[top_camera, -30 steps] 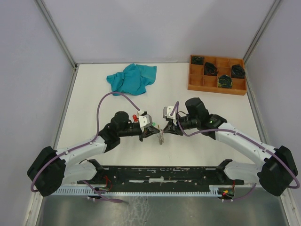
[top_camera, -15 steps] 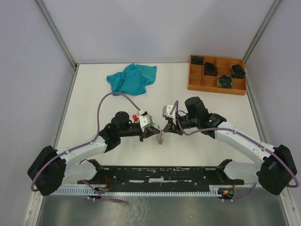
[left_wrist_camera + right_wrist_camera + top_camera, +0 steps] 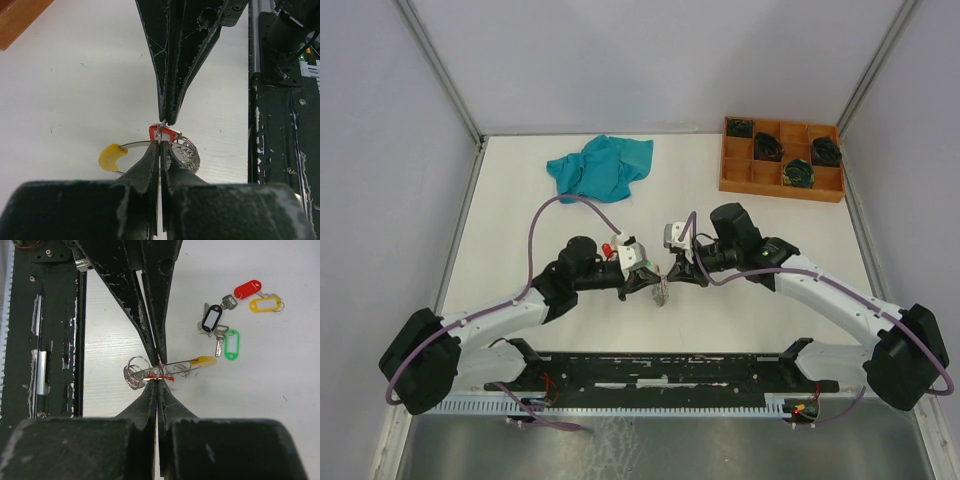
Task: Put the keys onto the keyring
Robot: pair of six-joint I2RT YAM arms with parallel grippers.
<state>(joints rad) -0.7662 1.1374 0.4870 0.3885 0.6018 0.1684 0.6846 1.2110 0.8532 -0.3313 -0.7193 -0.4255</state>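
I see the keyring (image 3: 182,363), thin silver wire with a yellow sleeve, a red-tagged key (image 3: 161,132) against it; black-, green-, red- and yellow-tagged keys (image 3: 211,318) lie clustered nearby.

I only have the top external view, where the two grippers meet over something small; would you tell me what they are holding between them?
Observer: The left wrist view shows the left gripper shut on the thin wire of the keyring, with its yellow sleeve off to one side.
Operator: Thank you. And the right one?
Observer: The right gripper is shut, apparently pinching a red-tagged key right at the ring.
Operator: Are there other keys to thread?
Observer: Yes, four loose keys with red, yellow, black and green tags lie on the table beyond the ring.
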